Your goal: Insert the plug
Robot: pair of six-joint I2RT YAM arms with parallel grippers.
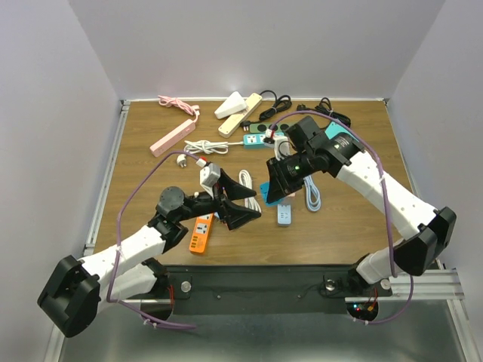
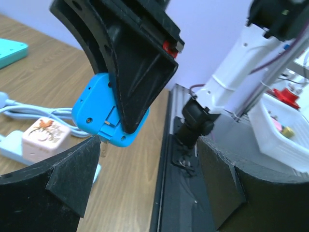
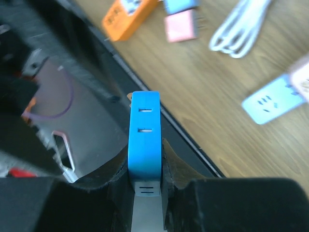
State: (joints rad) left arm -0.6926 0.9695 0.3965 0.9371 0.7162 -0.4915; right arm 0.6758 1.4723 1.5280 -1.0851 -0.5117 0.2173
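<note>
My right gripper (image 1: 276, 186) is shut on a blue plug adapter (image 1: 266, 188) and holds it above the table's middle. In the right wrist view the blue adapter (image 3: 144, 130) stands edge-on between the fingers (image 3: 176, 166), two slots showing. The left wrist view shows the same adapter (image 2: 96, 113) from the side, with a metal prong (image 2: 103, 147) pointing down. My left gripper (image 1: 253, 205) is open and empty, just left of the adapter; its jaws (image 2: 149, 186) stand wide apart. An orange power strip (image 1: 201, 232) lies under the left arm.
A small grey-blue adapter (image 1: 284, 216) and a light blue cable (image 1: 312, 197) lie below the right gripper. A white adapter (image 1: 210, 178), white cable (image 1: 200, 146), pink strip (image 1: 172, 139), beige strip (image 1: 240, 115) and teal strip (image 1: 260, 139) lie farther back. The table's front edge (image 2: 164, 159) is close.
</note>
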